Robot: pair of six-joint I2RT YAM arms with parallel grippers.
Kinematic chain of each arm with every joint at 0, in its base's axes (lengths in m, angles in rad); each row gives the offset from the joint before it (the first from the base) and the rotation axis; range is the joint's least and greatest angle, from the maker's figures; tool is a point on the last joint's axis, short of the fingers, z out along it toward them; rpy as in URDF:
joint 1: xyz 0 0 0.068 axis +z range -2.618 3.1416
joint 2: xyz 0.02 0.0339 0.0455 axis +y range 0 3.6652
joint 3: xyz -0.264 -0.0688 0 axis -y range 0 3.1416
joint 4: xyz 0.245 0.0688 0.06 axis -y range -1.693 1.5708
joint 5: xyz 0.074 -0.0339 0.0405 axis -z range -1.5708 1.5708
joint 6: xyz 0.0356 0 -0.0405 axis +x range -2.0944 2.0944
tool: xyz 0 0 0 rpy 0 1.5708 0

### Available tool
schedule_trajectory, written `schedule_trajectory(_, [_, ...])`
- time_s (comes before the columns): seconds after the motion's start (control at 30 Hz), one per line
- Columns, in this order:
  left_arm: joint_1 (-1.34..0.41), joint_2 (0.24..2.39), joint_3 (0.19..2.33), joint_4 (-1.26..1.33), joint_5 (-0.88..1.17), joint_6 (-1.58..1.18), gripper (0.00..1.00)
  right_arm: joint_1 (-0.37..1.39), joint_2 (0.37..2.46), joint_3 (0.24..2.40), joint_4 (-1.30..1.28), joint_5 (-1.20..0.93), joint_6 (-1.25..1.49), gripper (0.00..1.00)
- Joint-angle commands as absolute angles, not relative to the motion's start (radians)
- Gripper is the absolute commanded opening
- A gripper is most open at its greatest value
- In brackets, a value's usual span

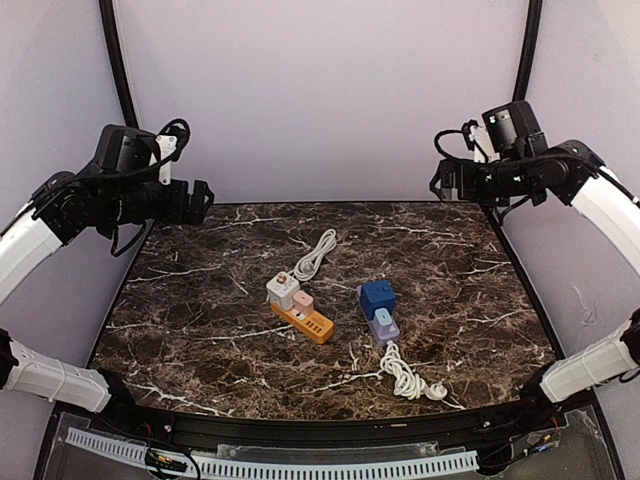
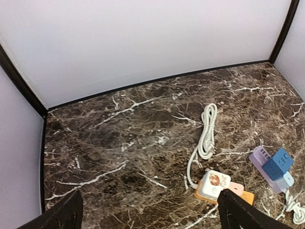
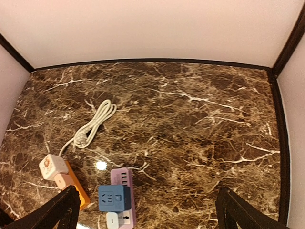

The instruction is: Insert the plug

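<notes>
An orange power strip [image 1: 308, 321] lies mid-table with a white cube adapter [image 1: 282, 289] and a pink plug [image 1: 303, 302] in it; its white cord coil [image 1: 314, 254] lies behind. A purple power strip [image 1: 384, 326] to the right carries a blue cube adapter [image 1: 377, 297] and a small white plug [image 1: 383, 316]; its white cord and plug [image 1: 408, 379] lie near the front. Both strips show in the left wrist view [image 2: 224, 191] and the right wrist view [image 3: 123, 195]. My left gripper [image 2: 147, 212] and right gripper [image 3: 145, 210] are open, empty, high above the table.
The dark marble table [image 1: 200, 320] is walled by pale panels with black corner posts [image 1: 118, 60]. A black rim runs along the near edge [image 1: 330, 425].
</notes>
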State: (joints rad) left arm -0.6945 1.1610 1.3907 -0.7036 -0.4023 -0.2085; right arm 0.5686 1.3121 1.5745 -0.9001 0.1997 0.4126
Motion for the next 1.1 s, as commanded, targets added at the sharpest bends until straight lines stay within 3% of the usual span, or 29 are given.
schedule_trajectory(0.0, [-0.658, 1.096, 1.364, -0.749, -0.512, -0.147, 0.99, 0.555, 1.243, 1.484, -0.858, 0.363, 0.441, 0.99])
schedule_trajectory(0.43, [-0.606, 1.032, 1.247, -0.749, -0.710, -0.176, 0.99, 0.554, 1.132, 1.347, -0.792, 0.386, 0.531, 0.99])
schedule_trajectory(1.07, [-0.606, 0.951, 1.198, -0.766, -0.709, -0.249, 1.00, 0.554, 1.062, 1.250, -0.702, 0.318, 0.546, 0.99])
